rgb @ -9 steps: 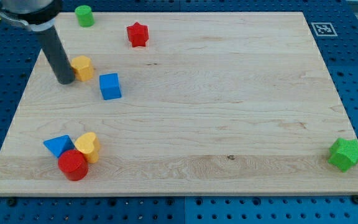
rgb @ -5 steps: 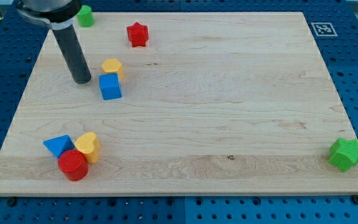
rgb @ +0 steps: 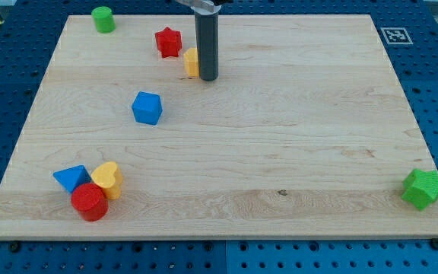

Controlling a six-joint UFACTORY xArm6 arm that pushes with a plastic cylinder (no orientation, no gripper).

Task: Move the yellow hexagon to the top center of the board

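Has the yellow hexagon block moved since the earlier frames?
Yes. The yellow hexagon block has gone toward the view's right and top, now beside the red star block, with my tip against its right.

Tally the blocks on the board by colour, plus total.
Yellow: 2, hexagon beside my tip, heart
Red: 2, star, cylinder
Blue: 2, cube, triangle
Green: 2, cylinder, star
Total: 8

My tip (rgb: pixel 207 78) touches the yellow hexagon (rgb: pixel 192 62) on its right side, with the red star (rgb: pixel 168 42) just left of the hexagon.
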